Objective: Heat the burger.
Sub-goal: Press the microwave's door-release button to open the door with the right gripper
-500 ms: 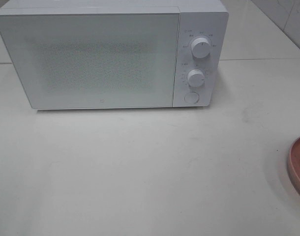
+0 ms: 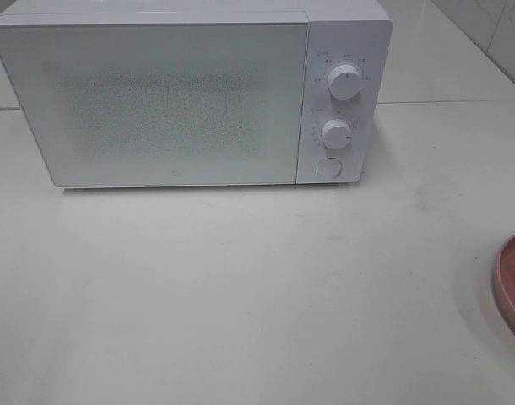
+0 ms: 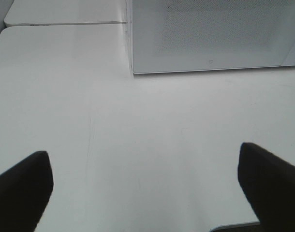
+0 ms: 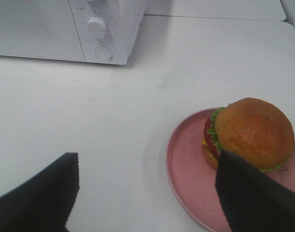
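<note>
Exterior high view: against the picture of half a second earlier, I find no change. The microwave (image 2: 181, 93) stands at the back of the worktop (image 2: 241, 295) with its door shut, and only a slice of the pink plate (image 2: 512, 283) shows at the right edge, in the same place as before. Neither arm is in this view, and the burger is out of frame. I judge from this that the task has hardly begun: the door must be opened before the burger can go inside.

Left wrist view: the left tool (image 3: 142, 154) is wide open and holds nothing. It hangs over bare worktop, with the lower front of the microwave ahead of it.

Right wrist view: the right tool (image 4: 147, 159) is also spread wide and empty. The burger (image 4: 251, 133) sits on the pink plate, off its middle, and well apart from the microwave. One finger of the tool partly covers the burger in this view; I cannot tell if they touch.

The burger lies tipped on its side, with the bun top facing right and toward the camera. Its main axis is the one through the layers, tipped well over toward level. Seen along that axis it is round, so it has no long side. The lettuce and tomato edge shows on the side facing the left rim of the plate.
</note>
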Motion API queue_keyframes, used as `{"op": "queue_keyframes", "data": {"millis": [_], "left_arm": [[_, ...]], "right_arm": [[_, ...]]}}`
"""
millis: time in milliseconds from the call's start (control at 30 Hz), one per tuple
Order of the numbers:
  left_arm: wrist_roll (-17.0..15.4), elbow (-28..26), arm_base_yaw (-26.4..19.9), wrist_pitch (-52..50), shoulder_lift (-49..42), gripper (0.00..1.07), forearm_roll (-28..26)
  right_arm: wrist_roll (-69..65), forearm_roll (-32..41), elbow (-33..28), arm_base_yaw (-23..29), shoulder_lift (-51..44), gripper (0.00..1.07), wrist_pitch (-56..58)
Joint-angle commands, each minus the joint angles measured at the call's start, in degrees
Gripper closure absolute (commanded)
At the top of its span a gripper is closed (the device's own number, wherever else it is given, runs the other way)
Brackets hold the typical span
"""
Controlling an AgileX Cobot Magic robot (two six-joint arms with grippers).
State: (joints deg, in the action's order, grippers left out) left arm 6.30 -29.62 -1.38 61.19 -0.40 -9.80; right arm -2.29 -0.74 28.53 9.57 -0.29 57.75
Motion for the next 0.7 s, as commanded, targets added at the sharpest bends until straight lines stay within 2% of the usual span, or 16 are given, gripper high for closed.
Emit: {"op": "queue_keyframes", "data": {"millis": [33,433,700], "left_arm": [[-0.2,0.1,-0.1,0.1,-0.4,0.1,-0.5],[-0.2,0.1,-0.1,0.1,-0.4,0.1,-0.5],[-0.2,0.1,-0.1,0.1,-0.4,0.1,-0.5]], "right_arm": [[-0.3,0.2,0.2,0.2,-1.5,0.31,-0.9],[-0.3,0.2,1.5,0.2,-1.5,0.31,-5.8],[-1.0,0.2,1.5,0.2,4.8,0.31,-10.8]]}}
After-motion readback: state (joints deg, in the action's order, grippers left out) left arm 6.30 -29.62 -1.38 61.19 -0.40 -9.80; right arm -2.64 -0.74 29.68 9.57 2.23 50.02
